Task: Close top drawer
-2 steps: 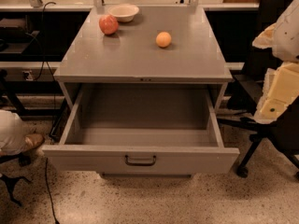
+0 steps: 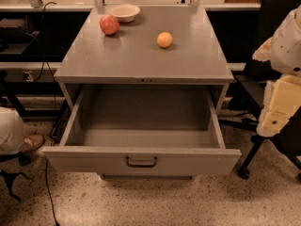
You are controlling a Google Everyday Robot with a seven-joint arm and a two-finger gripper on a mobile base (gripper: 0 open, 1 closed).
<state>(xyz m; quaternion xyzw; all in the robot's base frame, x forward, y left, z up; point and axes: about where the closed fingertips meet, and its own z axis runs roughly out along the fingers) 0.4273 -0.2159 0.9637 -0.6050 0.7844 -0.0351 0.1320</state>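
Observation:
The top drawer [image 2: 141, 161] of the grey metal cabinet [image 2: 141, 60] is pulled far out toward me. Its inside is empty. Its flat front faces me, with a dark bar handle [image 2: 141, 162] at the centre. My gripper [image 2: 277, 109], cream-coloured under a white arm segment [image 2: 287, 41], hangs at the right edge of the view. It is to the right of the drawer's right side and apart from it, holding nothing that I can see.
On the cabinet top lie a red apple [image 2: 109, 24], an orange [image 2: 164, 39] and a white bowl [image 2: 124, 12]. A black office chair [image 2: 268, 140] stands to the right behind my arm. A person's shoe [image 2: 29, 142] and cables are on the floor at left.
My gripper and arm have dropped slightly lower at the right edge. The drawer stays open in the same place.

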